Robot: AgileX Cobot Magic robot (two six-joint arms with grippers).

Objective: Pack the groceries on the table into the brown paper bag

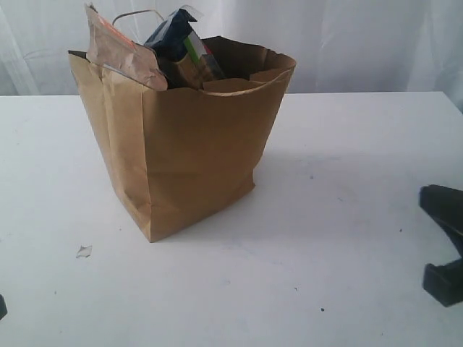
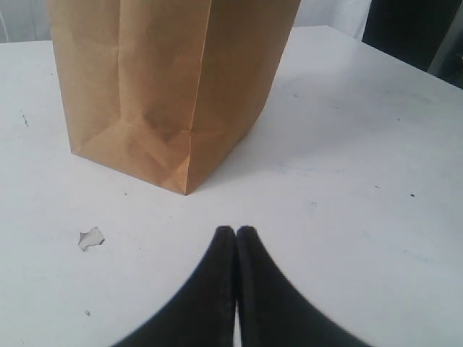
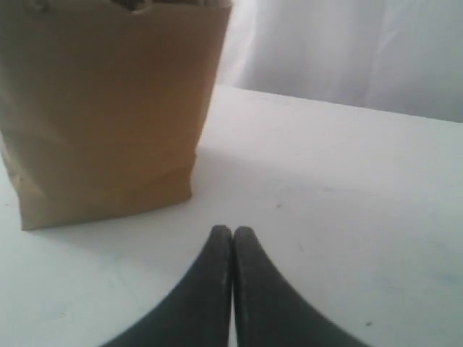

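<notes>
The brown paper bag (image 1: 188, 152) stands upright on the white table (image 1: 340, 217), left of centre. Groceries poke out of its open top: a crumpled brown pouch (image 1: 119, 50) leans over the left rim, and a blue-ended pack (image 1: 172, 32) stands behind it. No grocery lies loose on the table. My left gripper (image 2: 236, 230) is shut and empty, well above the table a short way from the bag's (image 2: 159, 87) bottom corner. The right gripper (image 3: 232, 229) is also shut and empty, facing the bag's (image 3: 108, 108) side from some distance.
A small white paper scrap (image 1: 84, 251) lies on the table near the bag's front left; the left wrist view shows this scrap (image 2: 91, 238) too. A black part of my right arm (image 1: 445, 249) sits at the right edge. A white curtain hangs behind the table.
</notes>
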